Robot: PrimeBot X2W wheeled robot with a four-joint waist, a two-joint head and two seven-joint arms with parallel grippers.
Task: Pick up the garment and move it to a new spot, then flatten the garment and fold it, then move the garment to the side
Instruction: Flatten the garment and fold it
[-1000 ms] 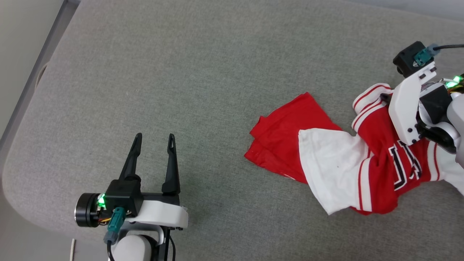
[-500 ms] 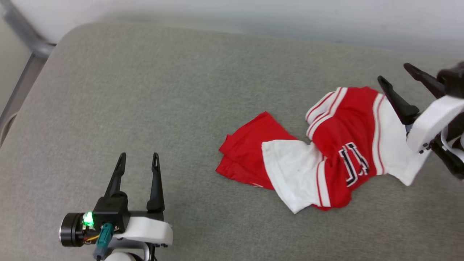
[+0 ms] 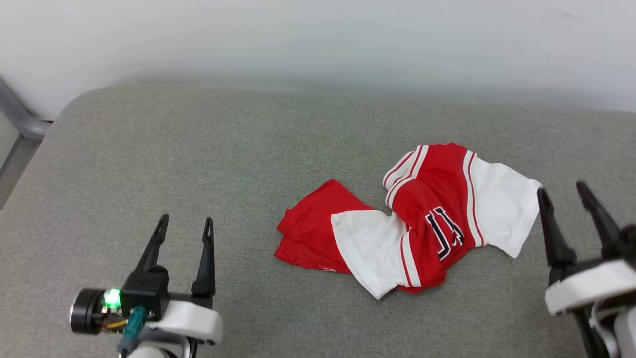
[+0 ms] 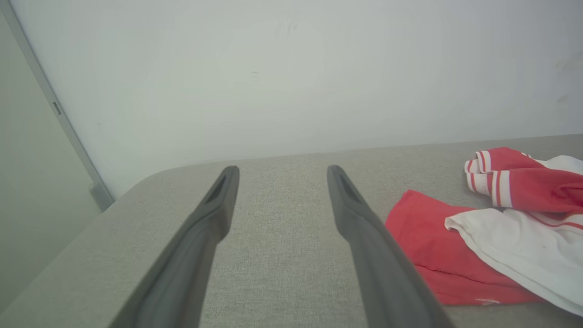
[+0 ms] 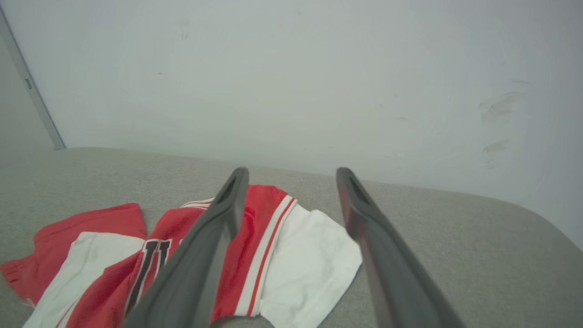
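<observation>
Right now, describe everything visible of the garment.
The garment is a red jersey-style T-shirt of soft-looking fabric, with white short sleeves, red-white striped trim and black white-outlined lettering. It lies crumpled and folded over itself on the grey padded surface, its lettering partly creased. Nothing grips it; the open right gripper hovers close beside one white sleeve.

A grey fabric-covered surface (image 3: 198, 149) meets a pale wall (image 3: 318, 40), grey post (image 3: 24, 128) at left

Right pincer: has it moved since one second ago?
Yes. The right pincer was over the garment, on its lettered front; now it stands open beside the white sleeve, off to the right.
</observation>
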